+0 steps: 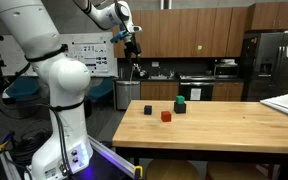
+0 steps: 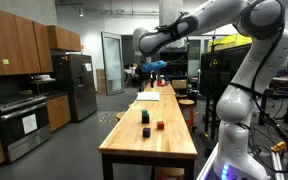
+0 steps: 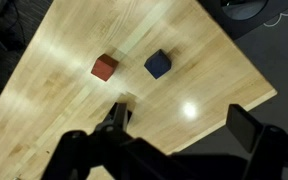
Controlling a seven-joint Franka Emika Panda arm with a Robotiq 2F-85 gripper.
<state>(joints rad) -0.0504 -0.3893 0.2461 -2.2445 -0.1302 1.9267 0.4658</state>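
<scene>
The tool hangs high above the worktop, well apart from the red cube. Its jaws are spread wide and released, with nothing between them. In the wrist view its dark fingers stand far apart, one of them past the worktop's edge, on the near side of the red cube. The blue cube lies near the red cube without touching it, and both sit flat on the wood. In an exterior view the green cube stands just beyond the red cube, also apart from it, so the three form a loose cluster. Some white sheets lie well away from the red cube, at the worktop's far end.
</scene>
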